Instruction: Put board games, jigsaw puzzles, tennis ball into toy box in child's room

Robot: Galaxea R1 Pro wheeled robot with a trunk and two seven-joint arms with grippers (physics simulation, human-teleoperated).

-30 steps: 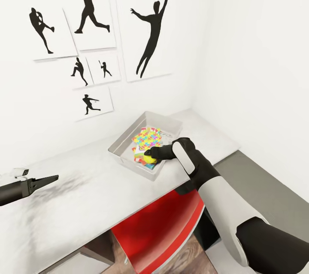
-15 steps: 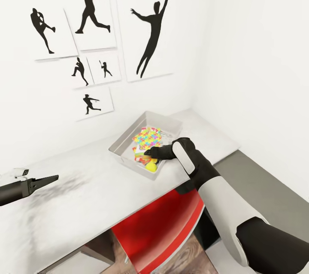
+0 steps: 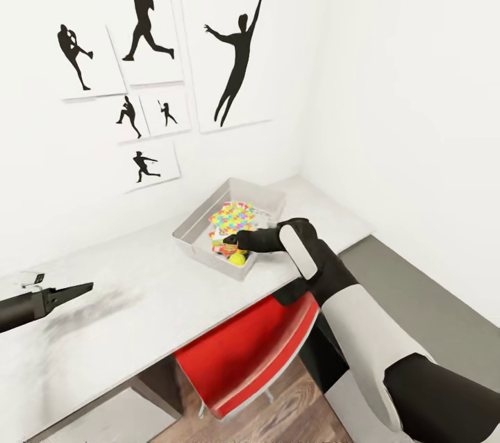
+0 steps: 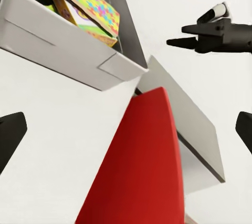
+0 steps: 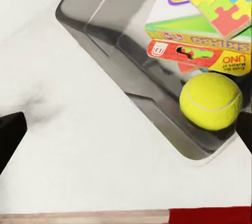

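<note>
A: Start at the left. What is the left gripper (image 3: 87,287) doing?

B: It hangs low over the light grey table (image 3: 139,318), well apart from the toy box (image 3: 201,243). In the left wrist view its two dark fingertips (image 4: 10,134) sit at opposite edges of the picture, so the jaws stand wide with nothing between them. Beyond them lie the table top, a red chair (image 4: 142,166) and the tub's wall (image 4: 63,50).

A: And on the wall above it?

B: Black sports silhouette prints (image 3: 142,12), several small and one tall.

A: Now the toy box.

B: It stands ahead of the right gripper (image 3: 229,241), on the table near the room's corner. A jigsaw puzzle (image 3: 232,217) lies on top of the pile inside, tilted. Under it the right wrist view shows a green-edged SKIP-BO box (image 5: 194,27) and a red and yellow UNO box (image 5: 205,56).

A: The tennis ball?

B: The tennis ball (image 5: 210,101) lies in the tub's near corner, just under the right gripper's tips, touching the wall and beside the UNO box. In the head view the tennis ball (image 3: 237,258) peeks out below the black fingers.

A: Is that gripper clamped on it?

B: No. Its fingertips (image 5: 9,137) show far apart at the frame's sides, spread wide, gripping nothing. The arm reaches over the red chair (image 3: 243,353).
</note>
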